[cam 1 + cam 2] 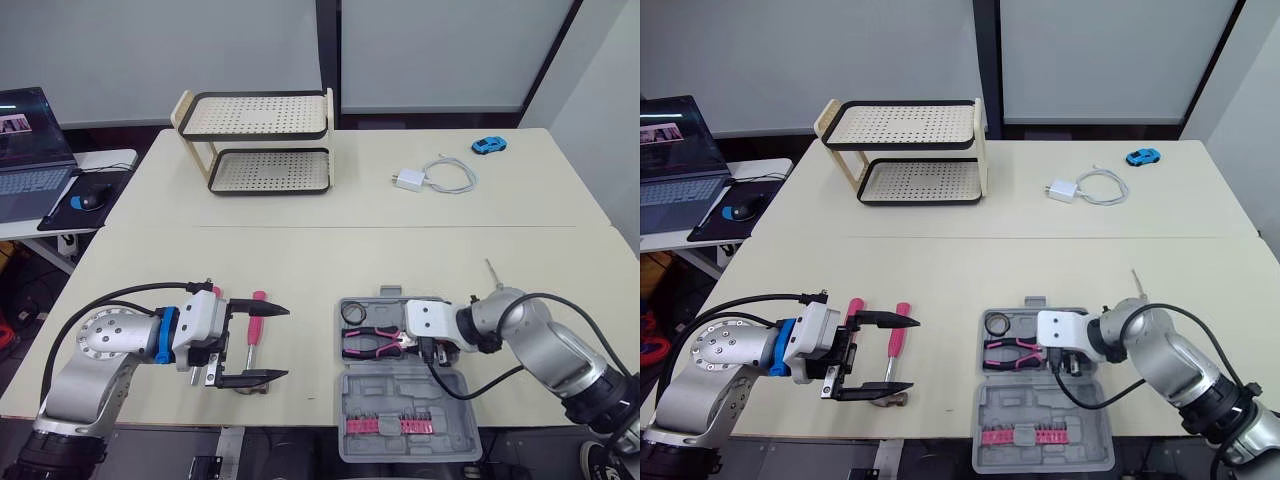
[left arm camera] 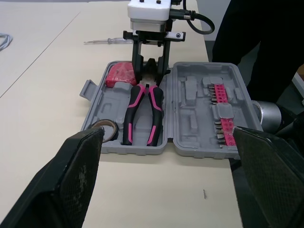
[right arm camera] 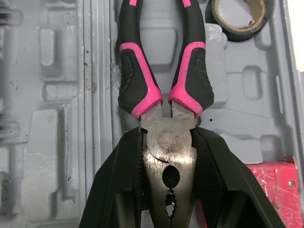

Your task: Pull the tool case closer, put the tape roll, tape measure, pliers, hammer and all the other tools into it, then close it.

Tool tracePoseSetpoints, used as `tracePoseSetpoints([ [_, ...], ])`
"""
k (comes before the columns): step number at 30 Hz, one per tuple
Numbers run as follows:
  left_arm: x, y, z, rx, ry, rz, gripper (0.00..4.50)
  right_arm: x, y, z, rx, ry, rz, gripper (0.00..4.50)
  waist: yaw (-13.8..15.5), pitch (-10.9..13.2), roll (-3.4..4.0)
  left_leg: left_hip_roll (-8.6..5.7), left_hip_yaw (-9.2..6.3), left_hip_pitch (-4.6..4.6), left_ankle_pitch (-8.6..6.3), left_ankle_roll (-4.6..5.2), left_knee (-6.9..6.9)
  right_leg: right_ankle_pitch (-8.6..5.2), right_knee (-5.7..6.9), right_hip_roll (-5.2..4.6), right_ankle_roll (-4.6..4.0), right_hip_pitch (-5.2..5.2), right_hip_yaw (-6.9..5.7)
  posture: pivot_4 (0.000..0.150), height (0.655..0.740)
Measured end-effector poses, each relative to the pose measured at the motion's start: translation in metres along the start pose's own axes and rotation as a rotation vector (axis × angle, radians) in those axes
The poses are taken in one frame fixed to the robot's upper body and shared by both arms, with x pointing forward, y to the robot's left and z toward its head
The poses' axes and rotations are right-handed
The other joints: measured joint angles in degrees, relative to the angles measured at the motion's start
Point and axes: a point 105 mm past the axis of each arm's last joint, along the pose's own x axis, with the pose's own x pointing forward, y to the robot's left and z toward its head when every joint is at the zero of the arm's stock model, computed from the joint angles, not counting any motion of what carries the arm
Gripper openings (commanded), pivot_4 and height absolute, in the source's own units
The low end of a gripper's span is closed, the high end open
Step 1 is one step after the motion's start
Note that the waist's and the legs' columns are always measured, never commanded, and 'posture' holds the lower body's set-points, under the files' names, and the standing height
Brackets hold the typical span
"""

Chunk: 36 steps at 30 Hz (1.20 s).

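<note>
In the open grey moulded-plastic tool case (image 1: 400, 395), your right gripper (image 3: 167, 137) clamps the pitted head of the pink-and-black-handled steel pliers (image 3: 137, 80), while your left gripper (image 1: 287, 343) gapes wide.

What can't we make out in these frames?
Hammer head: eye views, partly under the left gripper's lower finger.
Pliers tips: right wrist view, cut off by the edge.
Tape measure: same view, also cut off by the edge.
Bits: eye views, too small to tell types.

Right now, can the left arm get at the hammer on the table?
Probably yes: the left claw is open and straddles the hammer in the head view, with nothing between them.
</note>
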Motion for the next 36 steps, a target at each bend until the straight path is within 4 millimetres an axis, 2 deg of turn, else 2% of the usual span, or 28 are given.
tracePoseSetpoints([
  [7,0.0,0.001,0.001,0.007,0.002,-0.002,4.5,0.001,0.0,-0.001,-0.013,-0.001,-0.01,1.17,0.0,-0.01,-0.01,0.0,-0.01,0.01,0.0,0.0,0.0,0.0,0.0,0.0,0.0,0.01,0.0,0.15,0.74],
  [17,0.003,0.001,-0.002,0.004,0.011,-0.017,4.5,-0.003,-0.004,-0.003,-0.009,0.011,-0.033,4.47,0.15,-0.02,-0.03,-0.04,-0.04,0.0,0.08,-0.13,0.01,0.0,-0.02,-0.01,0.0,0.02,-0.02,0.15,0.74],
  [20,0.003,0.002,-0.001,0.009,0.01,-0.021,4.5,-0.01,-0.005,-0.001,0.026,-0.01,-0.034,4.47,0.16,-0.01,-0.04,-0.04,-0.06,-0.02,0.08,-0.13,0.0,0.0,-0.02,-0.01,0.0,0.02,-0.02,0.15,0.74],
  [24,0.004,0.001,0.0,0.02,0.007,-0.03,4.5,-0.021,-0.002,0.019,0.056,-0.118,-0.042,4.47,0.14,-0.01,-0.04,-0.02,-0.09,-0.02,0.08,-0.13,0.0,0.0,-0.01,-0.01,0.0,0.02,-0.04,0.15,0.74],
  [30,0.005,0.002,0.001,0.025,0.005,-0.034,4.5,-0.021,0.013,0.028,0.126,-0.277,-0.057,4.47,0.18,-0.02,-0.05,-0.04,-0.09,-0.02,0.08,-0.13,0.01,0.0,-0.02,-0.02,0.0,0.04,-0.04,0.15,0.74],
  [33,0.005,0.003,0.002,0.029,0.004,-0.036,4.5,-0.022,0.013,0.03,0.128,-0.341,-0.11,3.94,0.11,-0.02,-0.06,-0.03,-0.09,0.0,0.08,-0.13,0.0,0.0,0.02,0.0,0.0,0.03,-0.05,0.15,0.74],
  [36,0.005,0.003,0.002,0.032,0.004,-0.037,4.5,-0.02,0.011,0.034,0.123,-0.405,-0.152,3.04,0.07,-0.02,-0.06,-0.02,-0.09,0.0,0.08,-0.14,-0.01,0.0,0.02,0.01,0.0,0.04,-0.04,0.15,0.74],
])
